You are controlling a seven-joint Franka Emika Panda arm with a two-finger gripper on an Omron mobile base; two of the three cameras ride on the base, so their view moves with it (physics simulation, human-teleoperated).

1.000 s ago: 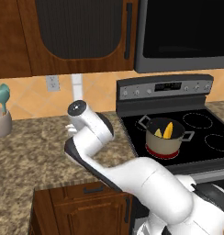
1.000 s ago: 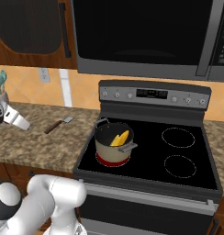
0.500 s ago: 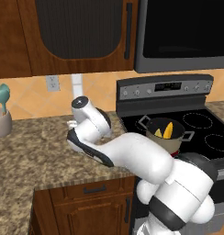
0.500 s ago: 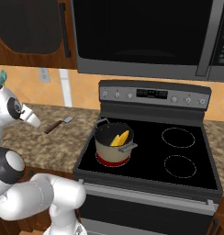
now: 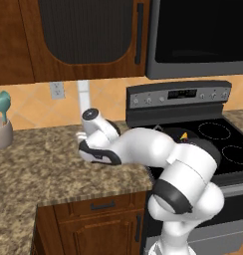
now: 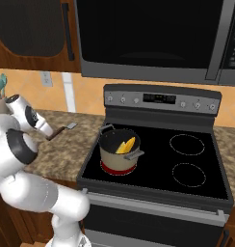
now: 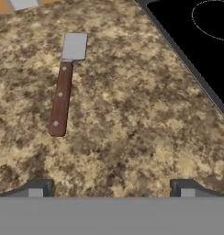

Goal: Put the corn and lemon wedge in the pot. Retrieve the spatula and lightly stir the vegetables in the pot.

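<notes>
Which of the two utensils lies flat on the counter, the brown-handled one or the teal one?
The spatula lies flat on the granite counter, brown handle and grey blade showing. The teal utensil stands upright in a holder.

The white arm folds sharply leftward from its base, its bulky elbow joint low in the left base view and its forearm reaching out over the desk near the front edge. The wrist bends so the hand looks down at the desk top. In the hand view the gripper (image 7: 111,186) hangs above the surface, its two dark fingers (image 7: 36,187) set wide apart with nothing between them. In the right base view the wrist sits above the desk's left part.
</notes>
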